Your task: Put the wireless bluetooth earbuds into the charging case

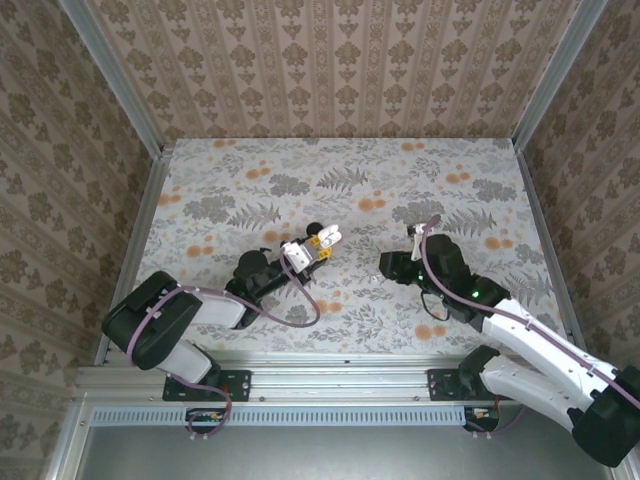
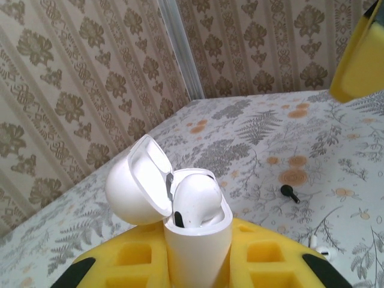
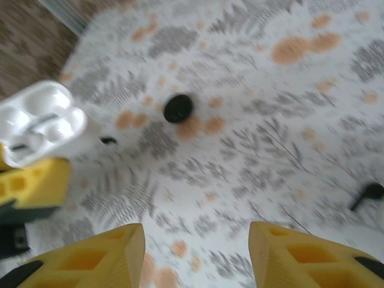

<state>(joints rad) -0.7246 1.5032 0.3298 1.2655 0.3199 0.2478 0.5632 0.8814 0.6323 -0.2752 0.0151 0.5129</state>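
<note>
Left claw (image 1: 322, 242) shut tight on white case (image 2: 198, 237), lid up, near counter (image 1: 420, 170) middle. Right claw (image 3: 195, 258) half open, holding nothing. Black earbud (image 2: 290, 192) lying on counter.

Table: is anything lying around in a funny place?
Yes. One tiny black earbud lies loose on the flowery table, away from the charging case. The left gripper holds that case with its lid open, so the earbud looks out of place: it is not in the case.
</note>
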